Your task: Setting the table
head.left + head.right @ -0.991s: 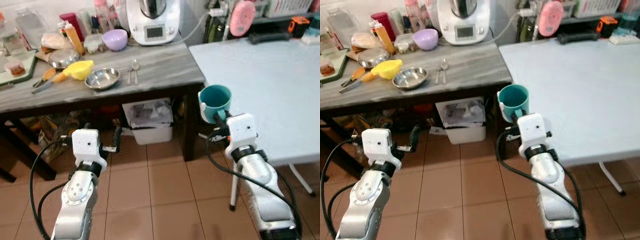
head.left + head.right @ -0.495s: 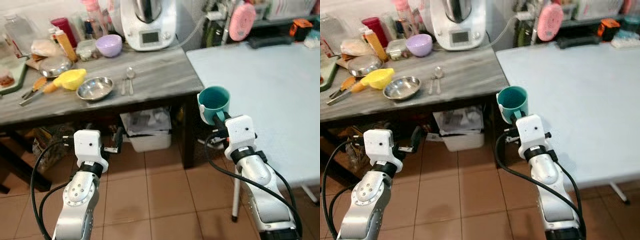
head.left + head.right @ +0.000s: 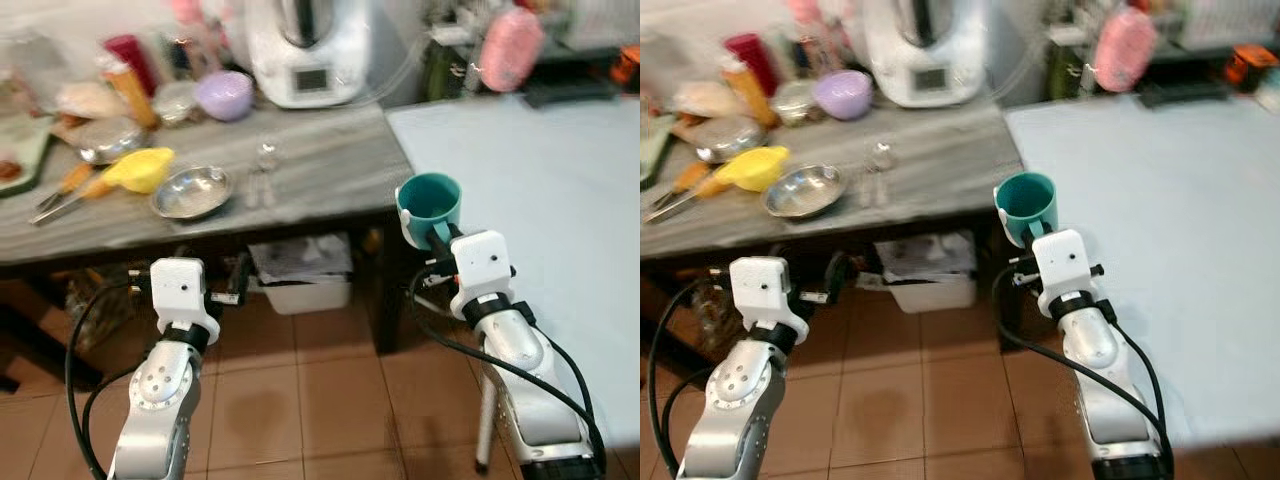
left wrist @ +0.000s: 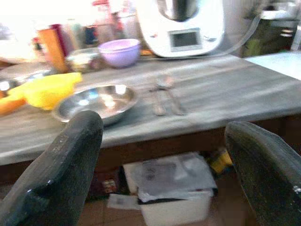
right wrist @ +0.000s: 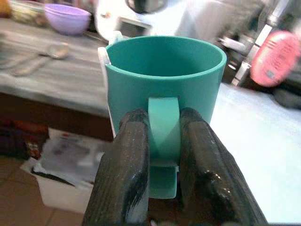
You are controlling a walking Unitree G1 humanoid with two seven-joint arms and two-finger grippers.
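My right gripper [image 3: 437,237] is shut on the handle of a teal mug [image 3: 431,204], held upright in the air beside the near-left corner of the pale blue table [image 3: 560,190]. In the right wrist view both fingers [image 5: 127,174] pinch the mug's handle [image 5: 163,136]. My left gripper [image 3: 238,277] stands open and empty, low in front of the grey wooden table [image 3: 320,160]. On that table lie a steel bowl [image 3: 192,192], a spoon and a fork, a purple bowl [image 3: 224,94] and a yellow dish [image 3: 135,168].
A white kitchen machine [image 3: 305,50] stands at the back of the grey table among bottles and jars. A white bin [image 3: 305,275] sits under that table. A pink round object [image 3: 510,48] and a dark tool lie at the blue table's far edge. Tiled floor lies below.
The whole view has shifted and blurred, so the camera moved. The mug stays in my right gripper at about the same place; my left gripper stays open.
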